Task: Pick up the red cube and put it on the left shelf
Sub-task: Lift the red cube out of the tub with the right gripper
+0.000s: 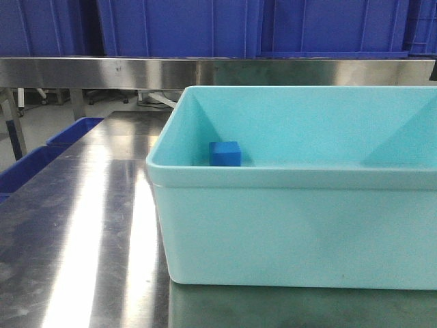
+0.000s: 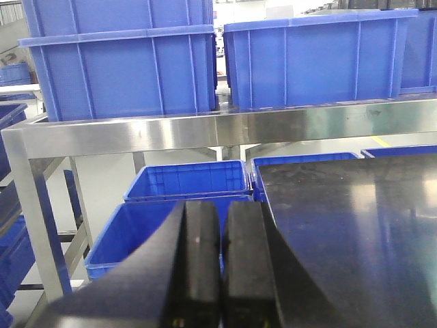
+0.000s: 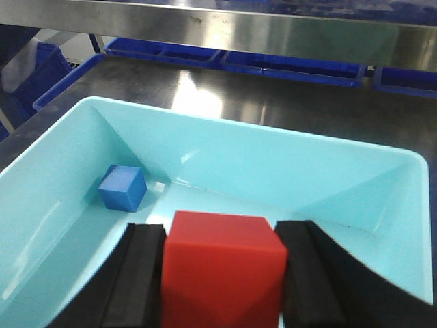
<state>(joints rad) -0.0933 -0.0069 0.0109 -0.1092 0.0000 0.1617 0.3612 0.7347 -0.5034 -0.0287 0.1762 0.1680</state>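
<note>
Risk: jerky swing shakes red cube point(image 3: 222, 273) from clamped right claw point(image 3: 222, 236) into bin point(image 3: 273, 164) below, near blue cube point(image 3: 123, 188) ahead-left. Left claw point(image 2: 220, 266) pinched shut, empty.

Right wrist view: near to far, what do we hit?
right gripper clamping the red cube → blue cube on the tub floor → teal tub far wall → steel table → blue bins → steel shelf rail
</note>
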